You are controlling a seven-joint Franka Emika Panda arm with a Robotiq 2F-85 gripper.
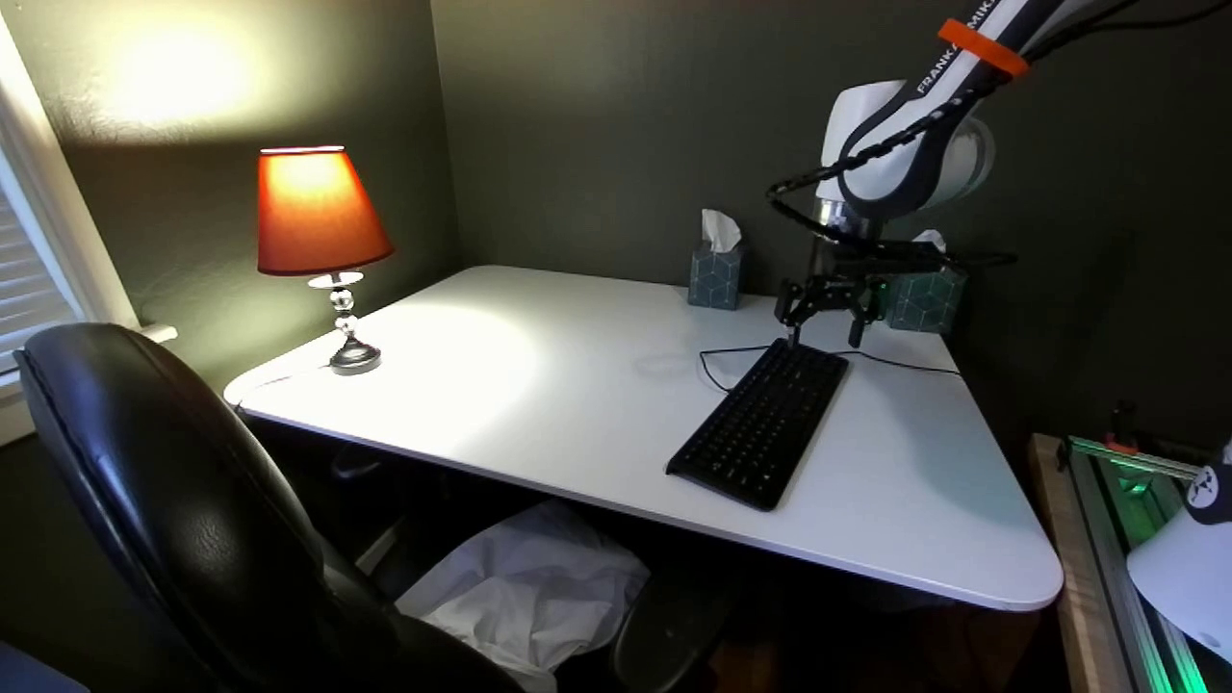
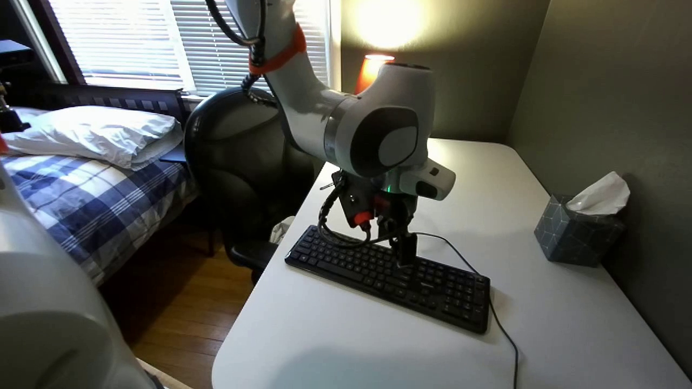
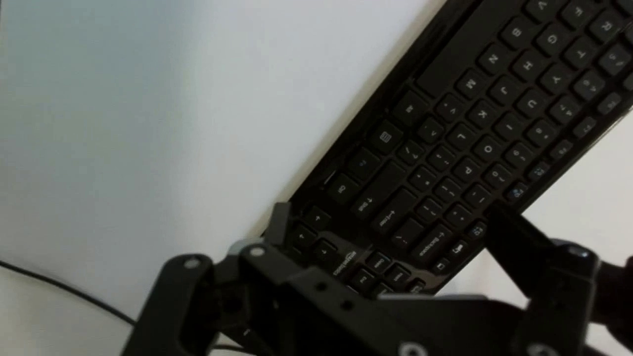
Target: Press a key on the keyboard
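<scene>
The black keyboard lies flat on the white table in both exterior views (image 1: 760, 428) (image 2: 351, 265). It also fills much of the wrist view (image 3: 460, 136), running from upper right to bottom left. My gripper (image 1: 825, 339) is open and points down over the keyboard's far part in an exterior view. It also shows over the right-hand half of the keys (image 2: 404, 256). In the wrist view the fingers of the gripper (image 3: 390, 215) stand wide apart, one near the arrow keys, one near the top-row edge. Nothing is between them. Whether a fingertip touches a key I cannot tell.
The keyboard's thin black cable (image 2: 505, 332) runs across the white table (image 1: 577, 375). Tissue boxes (image 1: 715, 279) (image 1: 929, 300) stand by the wall; one shows here too (image 2: 578, 235). A lit red lamp (image 1: 318, 217) stands at the far end. A black chair (image 1: 192, 500) stands at the table's edge.
</scene>
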